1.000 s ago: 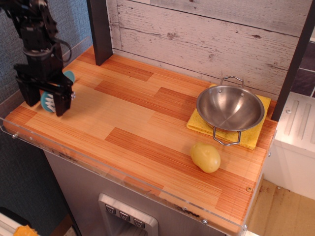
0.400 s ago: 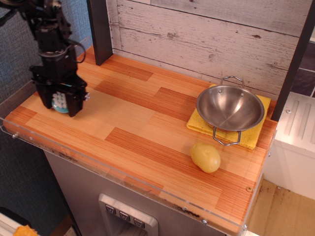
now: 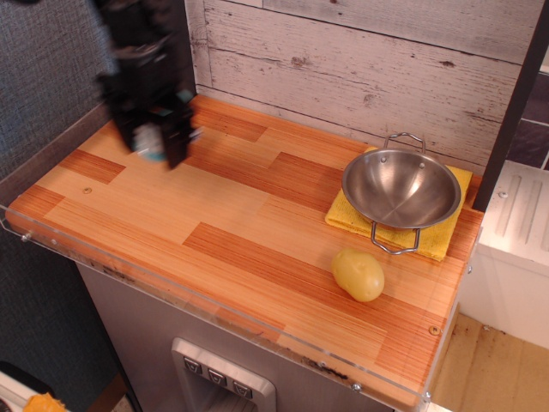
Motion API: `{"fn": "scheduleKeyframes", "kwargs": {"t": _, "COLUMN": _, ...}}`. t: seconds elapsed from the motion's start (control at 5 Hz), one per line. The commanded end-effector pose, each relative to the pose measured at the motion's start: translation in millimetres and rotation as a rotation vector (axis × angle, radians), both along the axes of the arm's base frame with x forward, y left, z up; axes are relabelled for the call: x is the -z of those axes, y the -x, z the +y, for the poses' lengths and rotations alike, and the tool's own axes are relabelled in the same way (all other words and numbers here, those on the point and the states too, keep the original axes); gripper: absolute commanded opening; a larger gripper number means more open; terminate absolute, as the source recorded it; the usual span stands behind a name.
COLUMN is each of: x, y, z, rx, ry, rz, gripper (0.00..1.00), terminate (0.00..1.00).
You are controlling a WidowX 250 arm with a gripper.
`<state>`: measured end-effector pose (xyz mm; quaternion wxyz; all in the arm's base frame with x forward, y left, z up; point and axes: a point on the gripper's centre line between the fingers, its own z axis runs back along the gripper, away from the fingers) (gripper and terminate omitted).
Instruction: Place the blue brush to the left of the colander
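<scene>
My gripper (image 3: pixel 153 144) is blurred by motion at the back left of the wooden counter, raised above the surface. It is shut on the blue brush (image 3: pixel 151 141), of which only a teal and white patch shows between the black fingers. The colander (image 3: pixel 401 188) is a shiny steel bowl with two wire loop handles at the back right, far to the right of the gripper. It rests on a yellow cloth (image 3: pixel 447 232).
A yellow potato (image 3: pixel 358 275) lies in front of the colander near the front edge. A dark post (image 3: pixel 174 51) stands right behind the gripper against the whitewashed plank wall (image 3: pixel 360 60). A clear plastic lip (image 3: pixel 214 313) runs along the counter's front.
The gripper has carried the brush up off the counter's left edge and moved right and toward the back wall. The colander, cloth and potato have not moved.
</scene>
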<state>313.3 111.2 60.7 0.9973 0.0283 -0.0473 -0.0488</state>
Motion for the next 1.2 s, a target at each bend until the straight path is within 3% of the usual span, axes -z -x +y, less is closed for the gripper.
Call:
{"fn": "scheduleKeyframes", "kwargs": {"t": 0.0, "x": -23, "y": -44, "z": -77, "rx": 0.231, "ry": -0.001, "rz": -0.092, "gripper": 0.0, "terminate": 0.0}}
{"fn": "scheduleKeyframes", "kwargs": {"t": 0.4, "x": -1, "y": -49, "z": -102, "rx": 0.289, "ry": -0.009, "rz": -0.024, "gripper": 0.0, "terminate": 0.0}}
{"fn": "scheduleKeyframes", "kwargs": {"t": 1.0, "x": 32, "y": -32, "z": -89, "rx": 0.232, "ry": 0.022, "rz": 0.088, "gripper": 0.0, "terminate": 0.0}}
